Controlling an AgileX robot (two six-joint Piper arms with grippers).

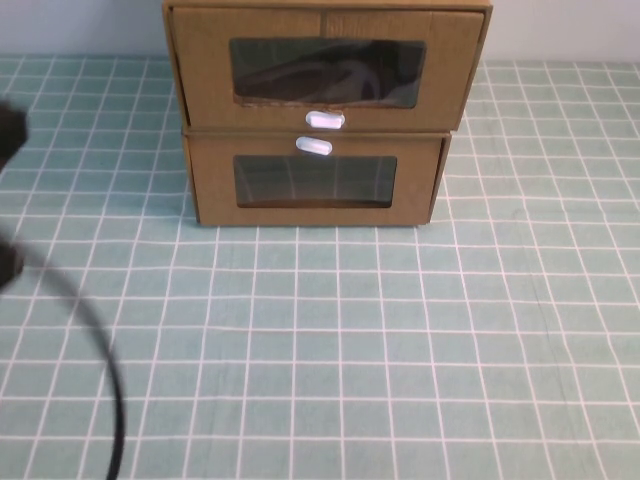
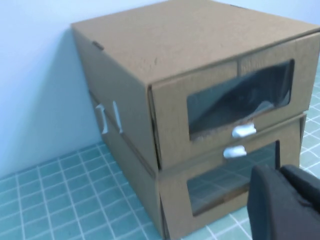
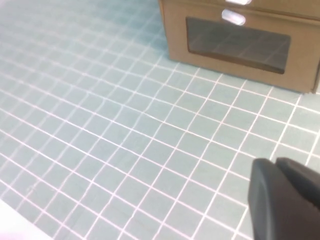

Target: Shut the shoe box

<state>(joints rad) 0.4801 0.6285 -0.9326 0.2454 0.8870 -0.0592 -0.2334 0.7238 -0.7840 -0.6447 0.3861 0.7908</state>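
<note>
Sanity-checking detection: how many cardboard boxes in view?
2, stacked by the back wall: the shoe box on top, the lower box beneath it. Left hand nearby; right hand over the table.

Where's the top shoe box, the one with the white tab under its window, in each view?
High view: shoe box top centre, on the lower box.
Left wrist view: shoe box fills centre, above left gripper.
Right wrist view: barely its bottom edge; right gripper nearest the camera.
Shared landmark: lower box's tab.
</note>
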